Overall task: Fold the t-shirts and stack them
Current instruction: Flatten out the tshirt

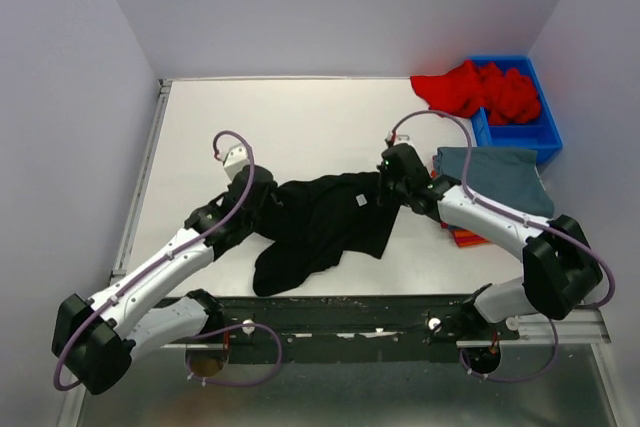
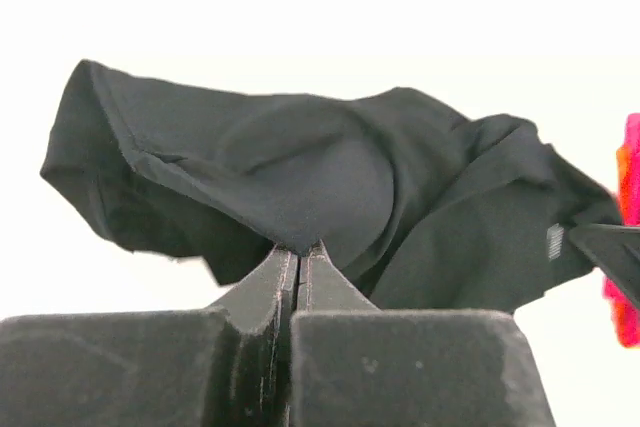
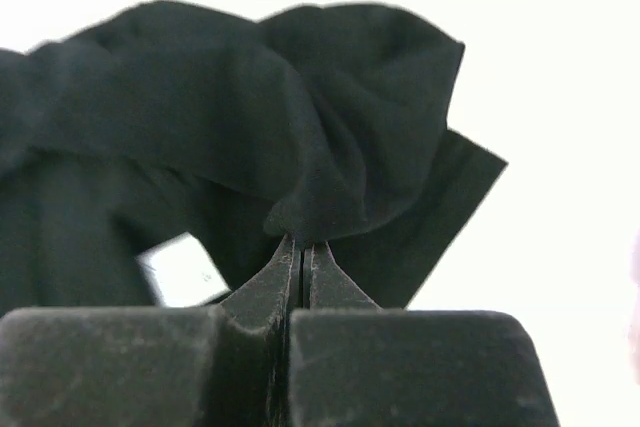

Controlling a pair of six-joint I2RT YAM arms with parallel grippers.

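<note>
black tee (image 1: pixel 330 217): 1
blue tee (image 1: pixel 500 175): 1
orange tee (image 1: pixel 466 238): 1
red heap (image 1: pixel 478 90): 1
bin (image 1: pixel 545 132): 1
left tool (image 2: pixel 300 249): 1
right tool (image 3: pixel 302 243): 1

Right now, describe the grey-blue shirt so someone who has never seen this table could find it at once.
Find the blue bin at the far right corner of the table, with red cloth spilling over it. Just nearer the arms lies the slate-blue t-shirt, on top of an orange one. Unlike the crumpled black t-shirt mid-table, it lies smooth and flat.
</note>
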